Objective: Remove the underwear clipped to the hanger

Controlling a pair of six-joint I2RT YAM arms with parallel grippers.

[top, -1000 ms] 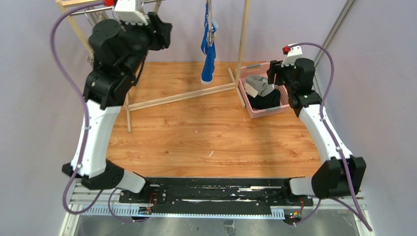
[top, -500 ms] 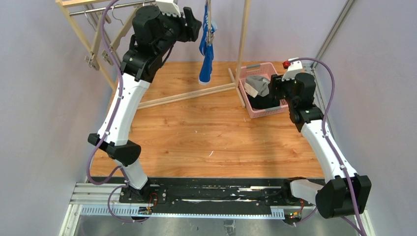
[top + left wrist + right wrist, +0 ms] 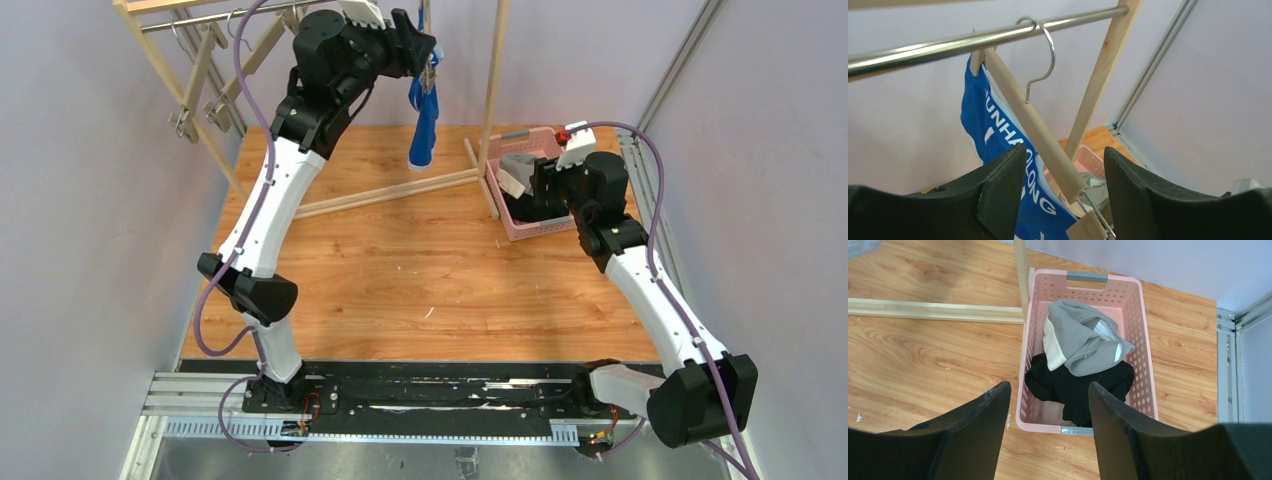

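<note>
**Inspector:** Location of the item?

**Assessor:** The blue shorts point(image 3: 424, 120) hang at 12 o'clock on the table point(image 3: 420, 270), clipped to a wooden hanger point(image 3: 1033, 125). Its hook point(image 3: 1045, 50) sits over the metal rail point(image 3: 948, 45). The grey shorts point(image 3: 1083, 347) and black shorts point(image 3: 1073, 385) already lie in the pink basket point(image 3: 1135, 340) at 2 o'clock, the grey on top of the black.

**Inspector:** Grippers?

**Assessor:** The left gripper point(image 3: 1063, 160) is up at the hanger. Its fingers are spread, one on either side of the bar, and grip nothing. The right gripper point(image 3: 1048, 390) hovers over the basket, also spread and empty.

**Inspector:** Handling?

**Assessor:** In my judgement the item is light, soft and stretchy. It will drape and give rather than resist, so there is no breakage risk. One clip point(image 3: 1088, 227) shows at 6 o'clock in the left wrist view. The far end of the bar is too unclear to confirm a second clip. The best hold is probably the fabric just beside the clip, or the clip itself, squeezed to release.

**Inspector:** Obstructions?

**Assessor:** The hanger hangs free on its hook, so a pull may swing it or drag it along the rail instead of freeing the cloth. The wooden rack post point(image 3: 1098, 75) stands close at 3 o'clock of the hanger, between it and the basket. Any carry to the basket must pass round that post.
</note>
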